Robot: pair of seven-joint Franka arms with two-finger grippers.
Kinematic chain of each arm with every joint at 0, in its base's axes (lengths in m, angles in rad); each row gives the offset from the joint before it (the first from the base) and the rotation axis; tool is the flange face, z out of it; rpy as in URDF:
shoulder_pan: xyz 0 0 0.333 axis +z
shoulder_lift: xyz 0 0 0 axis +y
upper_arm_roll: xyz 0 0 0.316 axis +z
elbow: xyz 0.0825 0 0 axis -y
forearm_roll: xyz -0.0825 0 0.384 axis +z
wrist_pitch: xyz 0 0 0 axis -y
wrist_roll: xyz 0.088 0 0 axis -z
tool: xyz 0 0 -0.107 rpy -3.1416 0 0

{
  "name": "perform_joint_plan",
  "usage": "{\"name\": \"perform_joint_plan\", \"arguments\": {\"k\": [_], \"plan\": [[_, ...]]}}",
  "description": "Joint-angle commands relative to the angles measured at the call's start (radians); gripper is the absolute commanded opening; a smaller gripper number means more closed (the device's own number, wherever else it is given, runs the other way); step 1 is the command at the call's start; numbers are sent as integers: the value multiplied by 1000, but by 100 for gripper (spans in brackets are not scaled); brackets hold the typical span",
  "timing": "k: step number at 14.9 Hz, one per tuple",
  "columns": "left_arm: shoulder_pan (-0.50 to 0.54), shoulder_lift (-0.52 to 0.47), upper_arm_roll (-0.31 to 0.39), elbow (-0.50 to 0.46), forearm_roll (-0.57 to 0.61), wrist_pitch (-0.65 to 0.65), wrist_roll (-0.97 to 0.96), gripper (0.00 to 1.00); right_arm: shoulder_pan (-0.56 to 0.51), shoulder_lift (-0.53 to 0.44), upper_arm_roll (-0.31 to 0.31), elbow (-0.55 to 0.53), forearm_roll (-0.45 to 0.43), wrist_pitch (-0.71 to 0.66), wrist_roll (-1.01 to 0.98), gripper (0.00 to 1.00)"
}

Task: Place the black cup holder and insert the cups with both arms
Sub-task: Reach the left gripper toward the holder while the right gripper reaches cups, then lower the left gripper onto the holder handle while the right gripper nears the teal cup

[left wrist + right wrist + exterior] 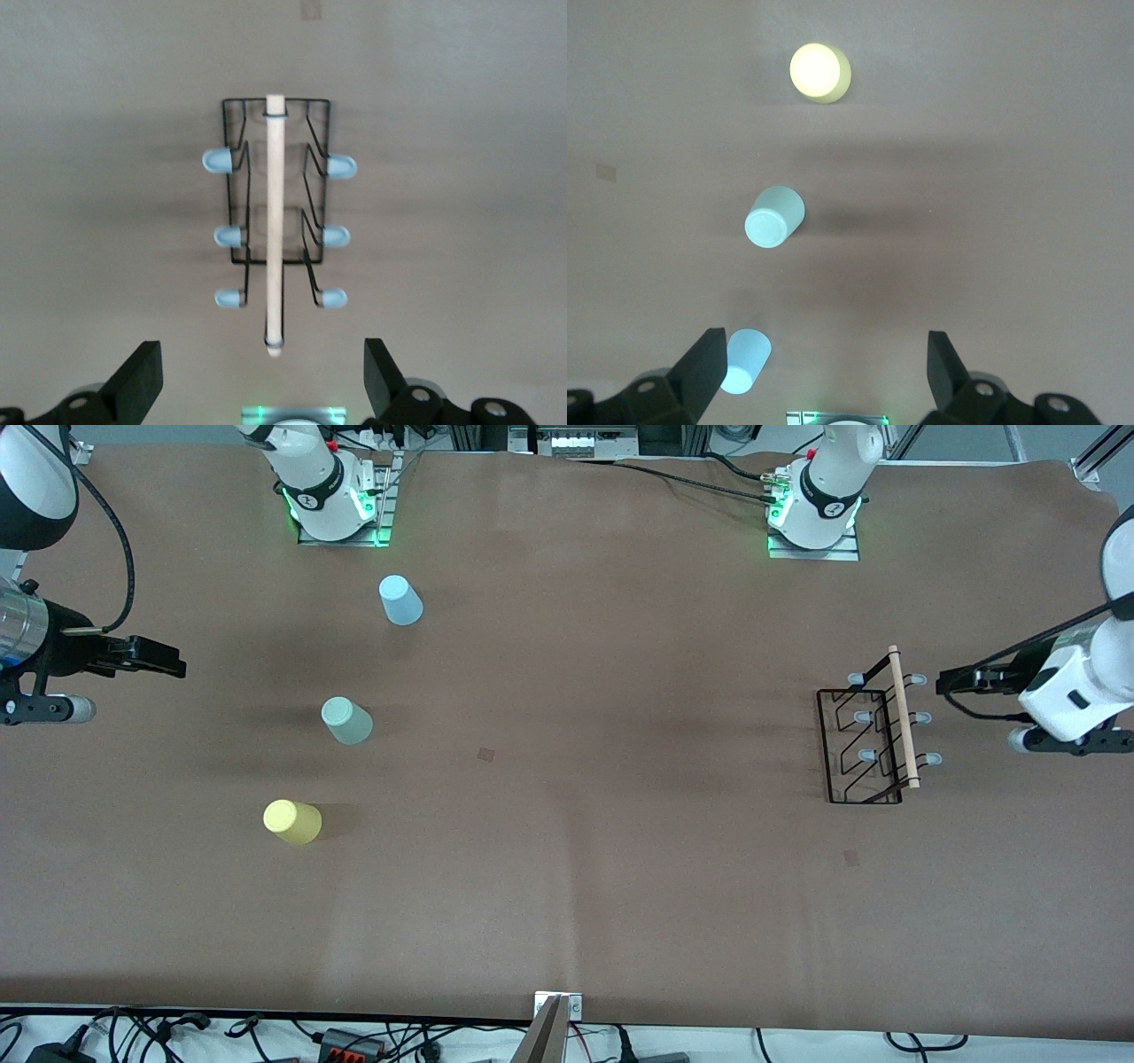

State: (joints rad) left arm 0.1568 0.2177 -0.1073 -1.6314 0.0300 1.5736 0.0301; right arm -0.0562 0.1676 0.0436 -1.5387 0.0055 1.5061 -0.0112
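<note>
The black cup holder (864, 746) stands on the brown table toward the left arm's end, its wooden rod handle (904, 717) on top and grey-tipped pegs sticking out on both sides. My left gripper (944, 682) hangs open and empty in the air beside it; in the left wrist view the holder (275, 204) lies ahead of the open gripper (261, 381). Three cups stand narrow end up toward the right arm's end: light blue (400, 600), grey-green (346, 720), yellow (292, 821). My right gripper (177, 664) is open and empty, apart from them. The right wrist view shows yellow (819, 73), grey-green (773, 217) and blue (746, 360) cups, and the gripper (824, 372).
The arm bases (337, 500) (819, 509) stand along the table's edge farthest from the front camera. Two small dark marks (485, 754) (851, 857) are on the tablecloth. Cables and a metal bracket (554, 1023) lie along the edge nearest the front camera.
</note>
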Motion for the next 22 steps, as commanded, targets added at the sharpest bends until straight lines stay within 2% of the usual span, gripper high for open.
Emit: {"name": "perform_joint_plan", "arguments": {"k": [1, 3, 5, 8, 10, 12, 16, 17, 20, 22], "plan": [[7, -72, -9, -198, 24, 171, 17, 100, 2, -31, -1, -57, 16, 28, -13, 100], [7, -107, -12, -344, 25, 361, 28, 100, 6, -63, -1, -141, 16, 115, -12, 100], [7, -121, -17, -428, 25, 471, 31, 100, 6, -106, 1, -253, 16, 233, -12, 100], [7, -139, -17, -514, 25, 564, 31, 100, 13, -152, 2, -403, 17, 388, -10, 100], [7, -150, -17, -570, 27, 618, 37, 100, 15, -157, 2, -461, 17, 466, -9, 100], [9, -150, -17, -582, 27, 629, 74, 100, 19, -154, 2, -509, 17, 535, -6, 100], [9, -149, -17, -600, 27, 632, 74, 80, 29, -126, 2, -531, 17, 598, -3, 100], [9, -147, -17, -601, 27, 632, 76, 67, 29, -112, 2, -537, 17, 611, -3, 100], [9, -141, -17, -601, 27, 631, 74, 39, 29, -94, 2, -572, 19, 672, 0, 100], [9, -136, -17, -599, 27, 631, 74, 23, 29, -88, 2, -584, 21, 681, 5, 100]]}}
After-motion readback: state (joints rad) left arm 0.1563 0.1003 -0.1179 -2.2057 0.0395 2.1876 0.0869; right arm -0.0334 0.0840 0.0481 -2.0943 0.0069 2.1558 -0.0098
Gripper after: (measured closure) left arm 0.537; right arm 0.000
